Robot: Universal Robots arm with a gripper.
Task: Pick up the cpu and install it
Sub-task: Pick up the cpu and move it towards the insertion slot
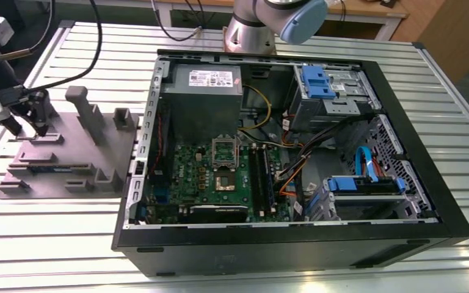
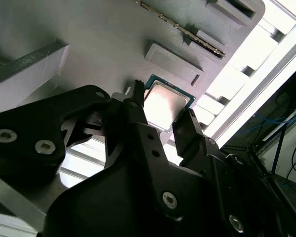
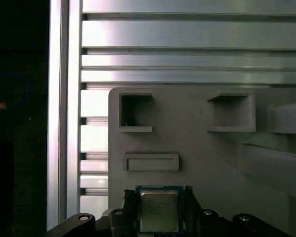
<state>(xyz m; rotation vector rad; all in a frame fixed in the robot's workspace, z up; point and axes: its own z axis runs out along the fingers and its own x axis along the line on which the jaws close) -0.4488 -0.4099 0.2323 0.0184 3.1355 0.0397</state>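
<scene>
As it stands now, tabletop [image 1: 55,244]: slatted metal, carries everything.
PC case [image 1: 300,247]: black, side panel off, lying open side up on the exterior view's right.
arm [image 1: 251,33]: base out of view, wrist end reaching to the exterior view's left.
motherboard [image 1: 218,177]: green, flat on the case floor, toward the case's left wall.
fixture plate [image 1: 71,149]: grey, with pockets and posts, just beside the case on its left.
gripper [image 2: 163,104]: down low over the far-left part of the plate. Jaws look clenched on the cpu, one on each of two opposite edges in both wrist views.
socket [image 1: 222,182]: dark square mid-board, frame looks tipped up on its far side.
cpu [image 3: 159,211]: silver top up, green rim showing, held between the jaws at the plate's edge, lifted out of its nest. Well apart from the socket.
step (judged): cpu lifted from its nest, install not started.
risk, slip: grip is on thin edges only, so the chip could tilt or drop on the way.
risk, socket: a rotated or off-level chip would not seat and could damage the contacts.
risk, path: cables inside the case lie near the board and could foul the wrist.
</scene>
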